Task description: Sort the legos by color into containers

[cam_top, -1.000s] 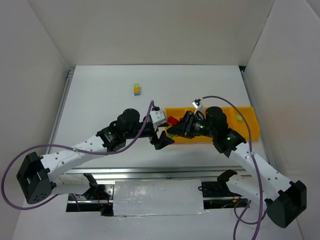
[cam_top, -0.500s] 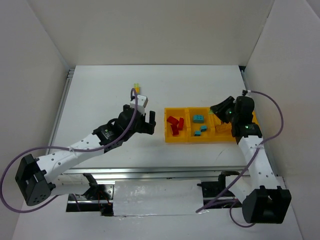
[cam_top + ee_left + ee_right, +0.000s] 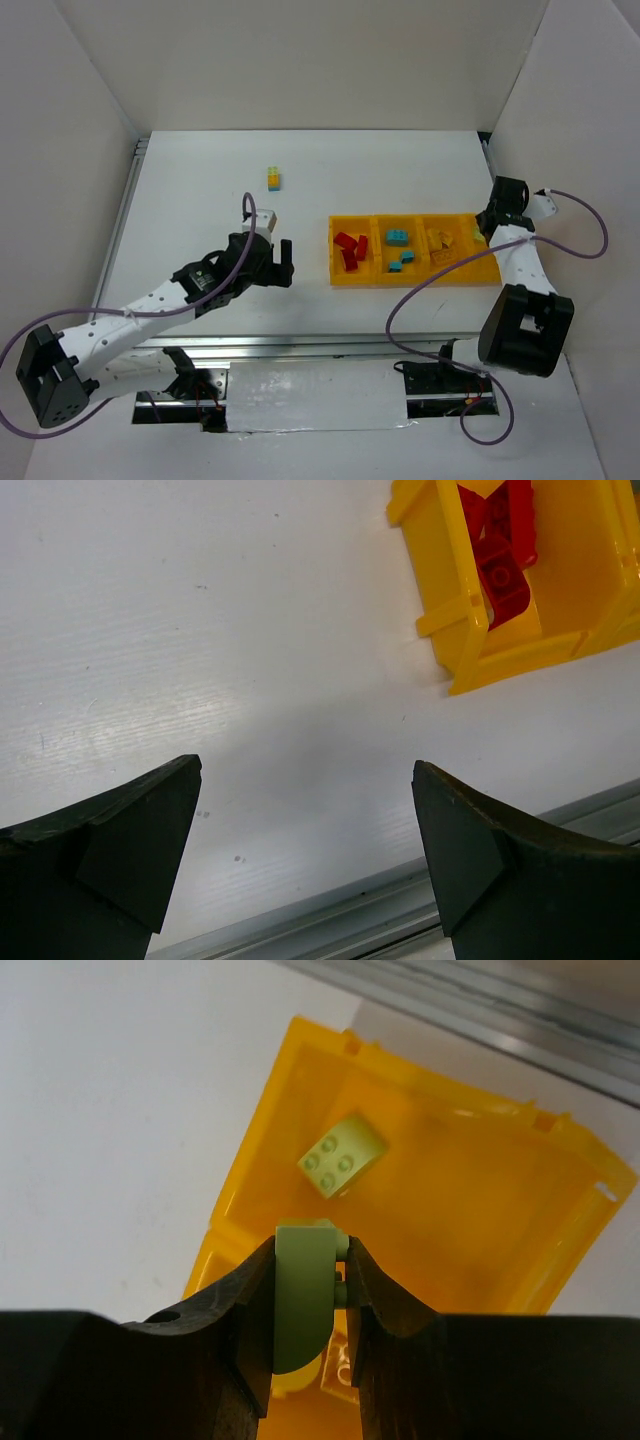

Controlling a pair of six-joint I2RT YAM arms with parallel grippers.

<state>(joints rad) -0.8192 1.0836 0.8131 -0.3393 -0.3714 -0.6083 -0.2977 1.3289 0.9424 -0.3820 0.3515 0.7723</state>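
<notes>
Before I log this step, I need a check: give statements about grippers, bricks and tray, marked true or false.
The right gripper is shut on a pale green brick. True.
The left gripper holds a red brick. False: it is open and empty.
Every brick is in the yellow tray. False: a multicoloured clump stands on the table.
A second pale green brick lies in the compartment facing the right gripper. True.

Bright, even overhead light; shadows are soft. The fingers (image 3: 100, 860) along the left wrist view's bottom edge look dark and blurred.
</notes>
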